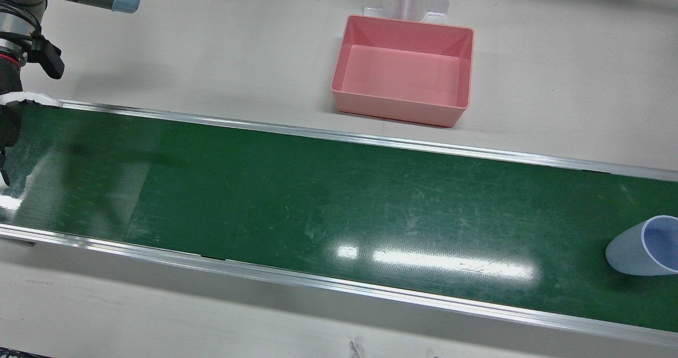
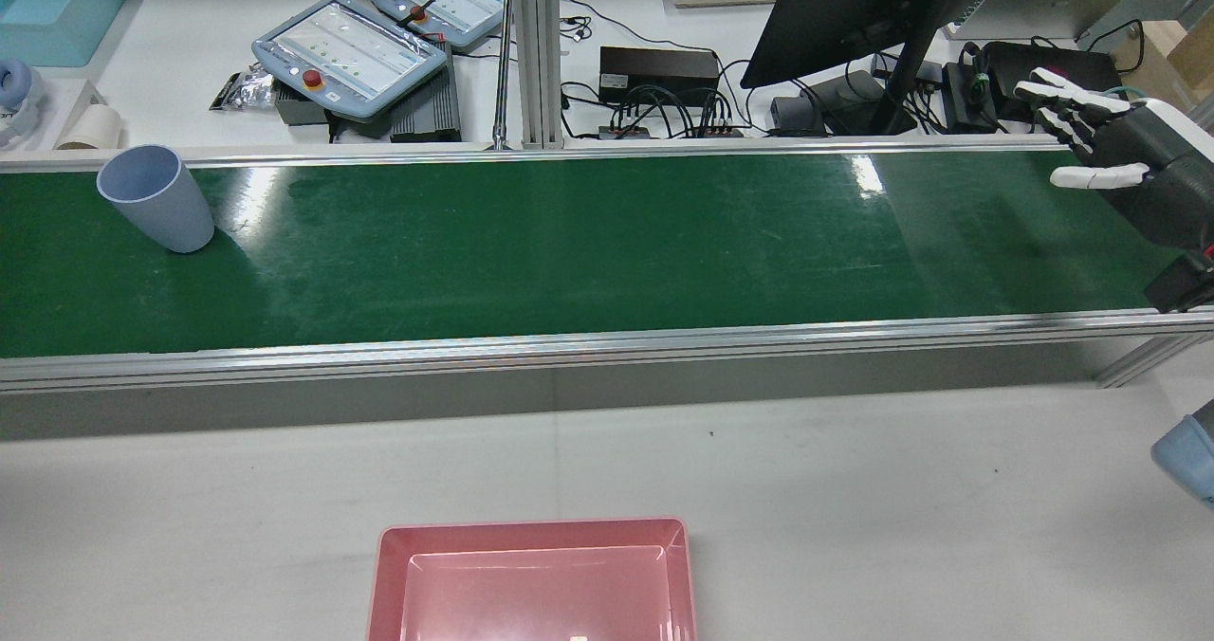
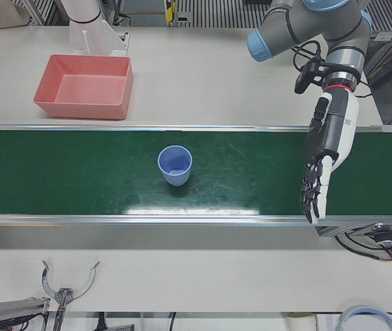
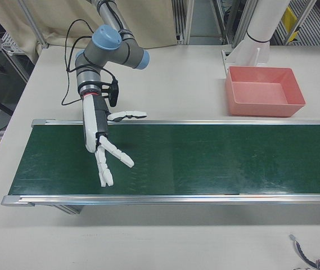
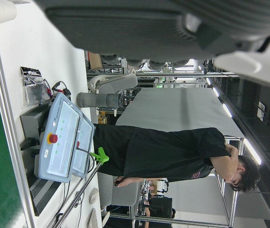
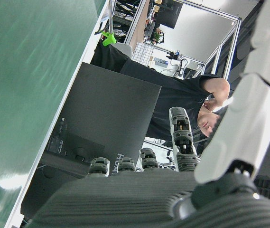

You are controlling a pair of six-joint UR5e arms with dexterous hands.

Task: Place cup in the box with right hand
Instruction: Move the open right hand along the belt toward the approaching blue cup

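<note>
A light blue cup stands upright on the green belt, at its far right end in the front view and far left in the rear view. The empty pink box sits on the white table beyond the belt, near the robot. My right hand hangs open over the opposite end of the belt, fingers spread, holding nothing, far from the cup. My left hand hangs open over the belt, fingers pointing down, a short way to the right of the cup in the left-front view.
Aluminium rails edge the belt on both long sides. Past the belt on the operators' side lie teach pendants, a monitor, cables and a keyboard. A person in a black shirt stands there.
</note>
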